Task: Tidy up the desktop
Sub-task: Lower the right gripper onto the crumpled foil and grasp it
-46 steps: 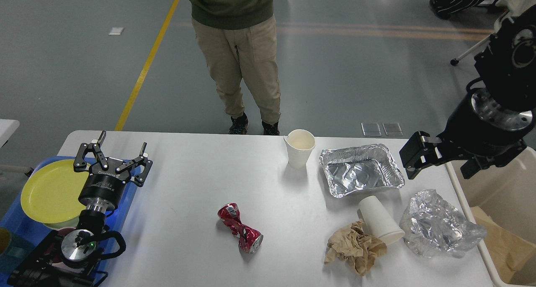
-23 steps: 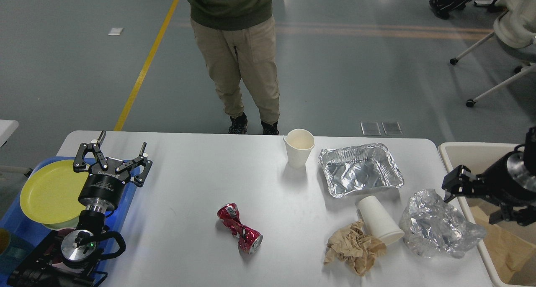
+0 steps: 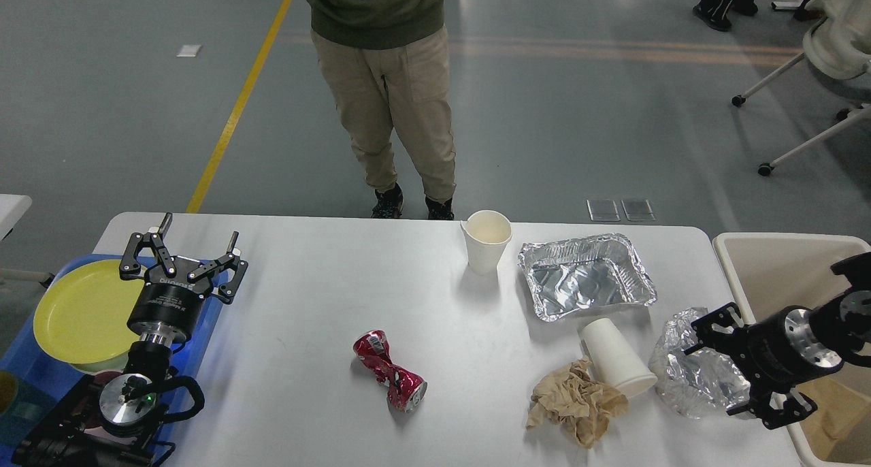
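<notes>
Swinging down from high on the right, my right hand (image 3: pixel 714 361) is still coming down with its fingers spread wide above the crumpled foil (image 3: pixel 687 368), not yet closed on it. My left hand (image 3: pixel 182 259) hangs open, holding nothing, over the yellow plate (image 3: pixel 75 314). Little looks tidied: the white worktop (image 3: pixel 306 297) stretches before me and carries a crushed can (image 3: pixel 389 370), two paper cups, a foil tray (image 3: pixel 585 275) and brown paper. I judge the beige bin (image 3: pixel 769 263) at right is where the rubbish belongs.
</notes>
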